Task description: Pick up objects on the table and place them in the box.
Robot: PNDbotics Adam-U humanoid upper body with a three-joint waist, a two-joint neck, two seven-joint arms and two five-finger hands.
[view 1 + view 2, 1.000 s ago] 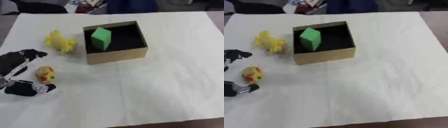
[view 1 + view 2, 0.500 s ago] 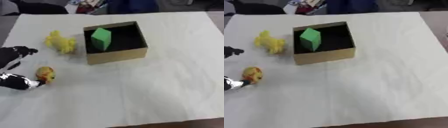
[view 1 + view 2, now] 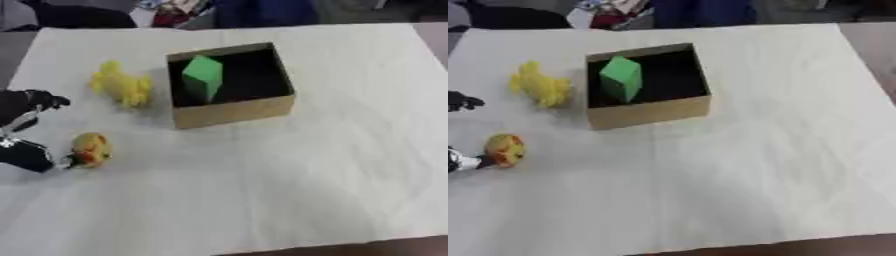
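A small round yellow-and-orange toy (image 3: 89,149) lies on the white tablecloth at the left. My left hand (image 3: 26,155) is at the left edge, open, its fingers spread. One fingertip (image 3: 45,100) hangs above the toy and a lower one sits just left of it, touching or nearly so. A yellow plush toy (image 3: 121,86) lies farther back, left of the cardboard box (image 3: 232,112). A green block (image 3: 202,76) leans upright inside the box's dark interior. My right hand shows in neither view.
The white cloth (image 3: 332,165) covers the table to the right and front of the box. Its front edge (image 3: 350,247) runs along the bottom right. Dark clutter and a blue shape (image 3: 262,11) sit beyond the far edge.
My left hand has drawn back to the left, away from around the round toy. The toy, plush, box and block have stayed in place.
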